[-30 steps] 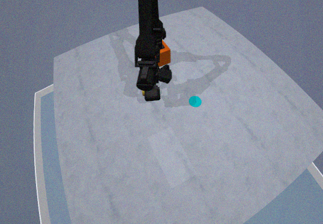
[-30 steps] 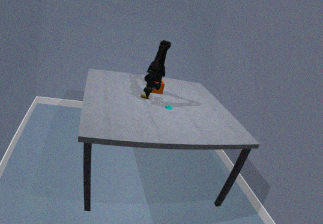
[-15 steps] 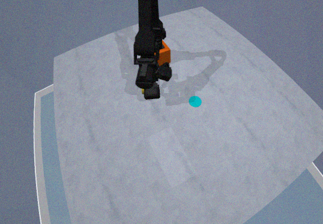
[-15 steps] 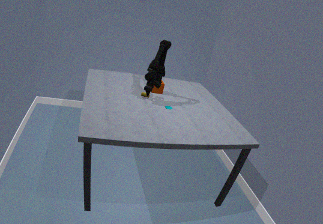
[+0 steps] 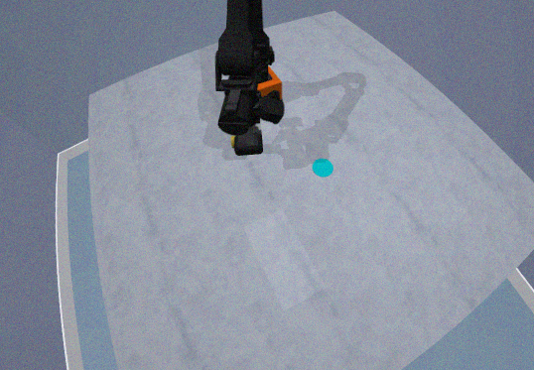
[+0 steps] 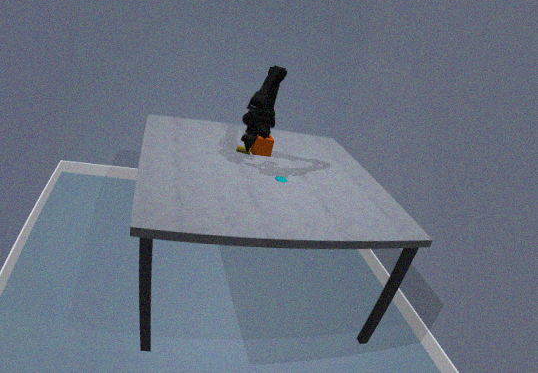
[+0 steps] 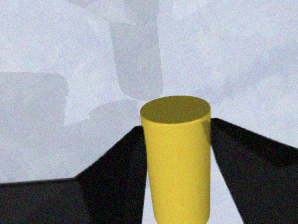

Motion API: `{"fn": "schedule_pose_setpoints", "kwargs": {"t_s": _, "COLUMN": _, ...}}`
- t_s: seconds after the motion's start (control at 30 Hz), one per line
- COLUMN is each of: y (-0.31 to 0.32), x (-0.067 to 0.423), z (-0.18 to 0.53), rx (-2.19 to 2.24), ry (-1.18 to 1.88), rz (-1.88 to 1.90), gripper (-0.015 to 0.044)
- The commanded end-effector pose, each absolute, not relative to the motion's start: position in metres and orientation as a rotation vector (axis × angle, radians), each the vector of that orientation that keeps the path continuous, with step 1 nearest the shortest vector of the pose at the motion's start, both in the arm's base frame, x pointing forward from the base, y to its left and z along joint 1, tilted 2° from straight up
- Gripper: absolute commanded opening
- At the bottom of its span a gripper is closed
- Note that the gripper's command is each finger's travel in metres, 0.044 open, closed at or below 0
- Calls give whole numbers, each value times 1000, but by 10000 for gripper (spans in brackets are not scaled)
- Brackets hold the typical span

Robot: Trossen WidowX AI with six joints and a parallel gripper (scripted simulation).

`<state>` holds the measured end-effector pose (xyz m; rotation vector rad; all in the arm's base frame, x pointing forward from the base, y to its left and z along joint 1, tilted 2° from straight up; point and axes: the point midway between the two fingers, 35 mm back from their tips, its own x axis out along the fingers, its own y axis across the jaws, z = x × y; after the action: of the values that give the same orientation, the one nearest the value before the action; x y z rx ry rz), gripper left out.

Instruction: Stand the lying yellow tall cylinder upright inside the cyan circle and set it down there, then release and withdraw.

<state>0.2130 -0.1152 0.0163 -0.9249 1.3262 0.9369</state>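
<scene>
Gripper (image 5: 246, 143) was clamped on the yellow tall cylinder (image 7: 177, 165), both black fingers pressed against its curved sides in the wrist view. Cylinder was smooth, matte yellow, plain round body with a flat circular end face turned toward the far side of that view; the face looked darker than the side wall. It was held a little above the table (image 6: 200, 204), on its side, with only a small yellow end (image 5: 232, 140) poking out left of the gripper in the top view and a yellow tip (image 6: 242, 149) showing by the gripper in the exterior view. Fingers were blocky, flat-faced, dark and non-glossy. Arm (image 5: 241, 24) was black, chunky, angled down steeply, with an orange box near it on the table. Table top was pale grey with a mottled, marble-like streaked texture, a thin dark edge and slim dark legs (image 6: 145, 294). Cyan circle (image 5: 323, 168) was a flat solid disc on the table surface, near the gripper but apart from it, to its right in the top view; cylinder was outside the circle. Soft grey arm shadows fell across the top between gripper and circle. Floor (image 6: 60, 279) was bluish, smooth, with a light border strip.
</scene>
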Motion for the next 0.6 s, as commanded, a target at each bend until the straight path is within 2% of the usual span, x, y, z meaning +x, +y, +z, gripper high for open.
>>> {"fn": "schedule_pose_setpoints", "kwargs": {"t_s": 0.0, "y": -117, "x": 214, "z": 32, "rx": -936, "ry": 1324, "rz": 932, "gripper": 105}}
{"fn": "schedule_pose_setpoints", "kwargs": {"t_s": 0.57, "y": -111, "x": 214, "z": 68, "rx": -925, "ry": 1329, "rz": 922, "gripper": 105}}
